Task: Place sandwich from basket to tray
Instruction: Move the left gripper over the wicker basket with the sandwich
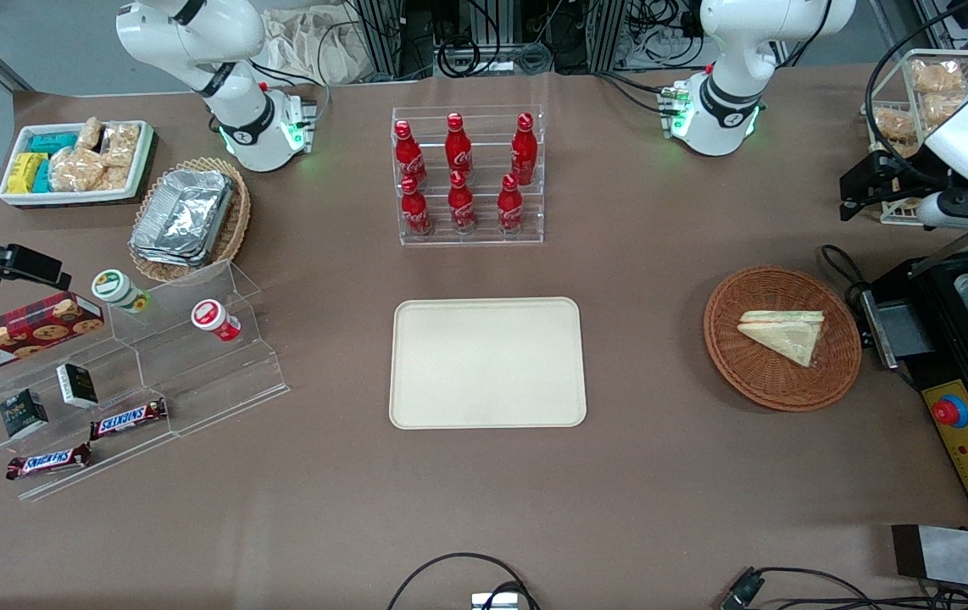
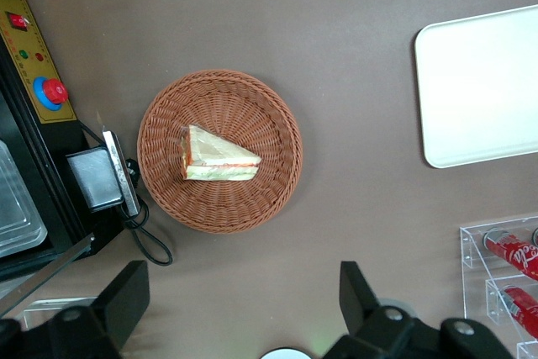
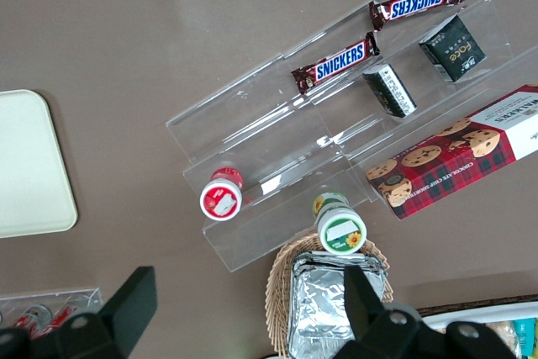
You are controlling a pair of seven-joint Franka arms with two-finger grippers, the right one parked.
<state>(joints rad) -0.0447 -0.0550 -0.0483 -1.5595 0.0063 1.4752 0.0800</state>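
Currently the tray (image 1: 487, 363) sits bare at centre frame in the front view. Right of it, apart, the basket (image 1: 782, 338) holds the sandwich (image 1: 784, 333), lying flat. At the upper right edge the gripper (image 2: 244, 308) hangs raised, fingers (image 2: 126, 292) spread wide, holding nothing, touching neither basket nor sandwich.

open table between basket (image 1: 782, 337) and tray (image 1: 487, 362); gripper (image 2: 244, 308) above.
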